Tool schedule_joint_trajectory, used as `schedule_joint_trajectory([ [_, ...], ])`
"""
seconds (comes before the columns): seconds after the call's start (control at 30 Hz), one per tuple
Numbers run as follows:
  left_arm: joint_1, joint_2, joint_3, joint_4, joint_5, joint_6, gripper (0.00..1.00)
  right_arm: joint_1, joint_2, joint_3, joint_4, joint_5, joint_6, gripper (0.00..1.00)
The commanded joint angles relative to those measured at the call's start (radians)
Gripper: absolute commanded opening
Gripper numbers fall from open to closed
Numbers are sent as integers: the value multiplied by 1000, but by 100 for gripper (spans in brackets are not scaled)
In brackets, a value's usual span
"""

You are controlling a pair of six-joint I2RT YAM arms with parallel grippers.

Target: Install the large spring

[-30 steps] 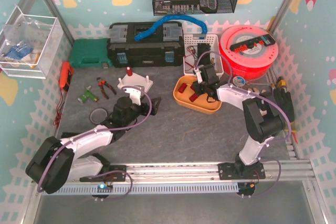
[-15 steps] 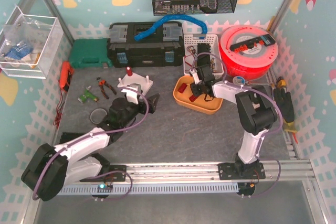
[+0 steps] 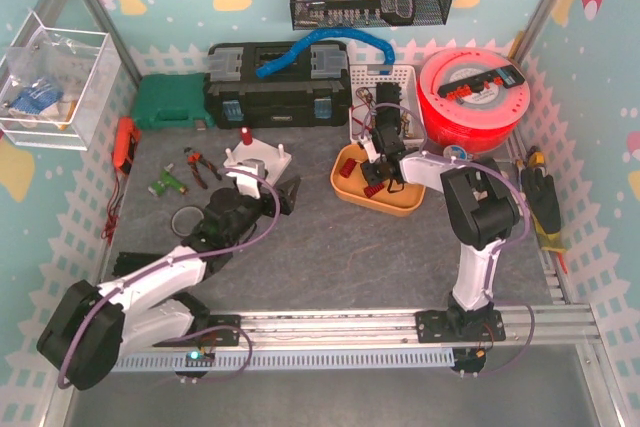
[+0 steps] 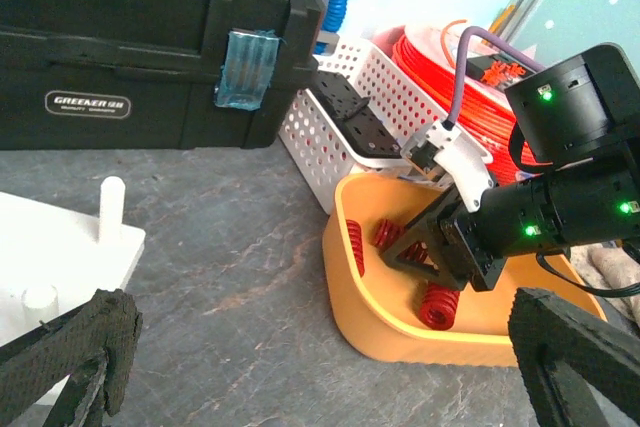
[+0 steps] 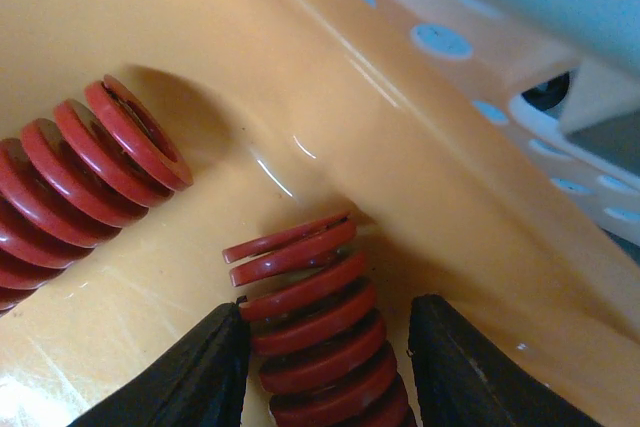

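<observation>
A white label on the black toolbox (image 4: 150,47) front reads "GREENER".

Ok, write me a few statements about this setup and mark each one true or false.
1. The right jaws straddle a red spring lying in the orange tray. True.
2. The left jaws grip a spring. False: they are wide open with nothing between them.
3. A second spring lies in the same tray. True.
4. The black toolbox stands open. False: its lid is shut.
</observation>
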Motion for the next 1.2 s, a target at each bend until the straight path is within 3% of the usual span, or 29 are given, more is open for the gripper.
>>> schedule_joint_trajectory([
  [0.0, -1, -17, -17, 10, -28, 11, 99, -16, 49, 16, -36, 13, -33, 47],
  [0.23, -2, -25, -21, 5, -51, 7, 99, -16, 85, 35, -51, 6, -46, 46],
  [0.57, -2, -60, -55, 35, -81, -21, 99, -16, -20, 17, -34, -11, -98, 28],
  [0.97, 5, -67, -76, 89, -40, -50, 99, 20, -370, -155, 142, -67, -139, 16],
  [1.17, 3, -45, -34, 74, 121, -124, 85, 129, -569, -369, 387, -134, -281, 13],
])
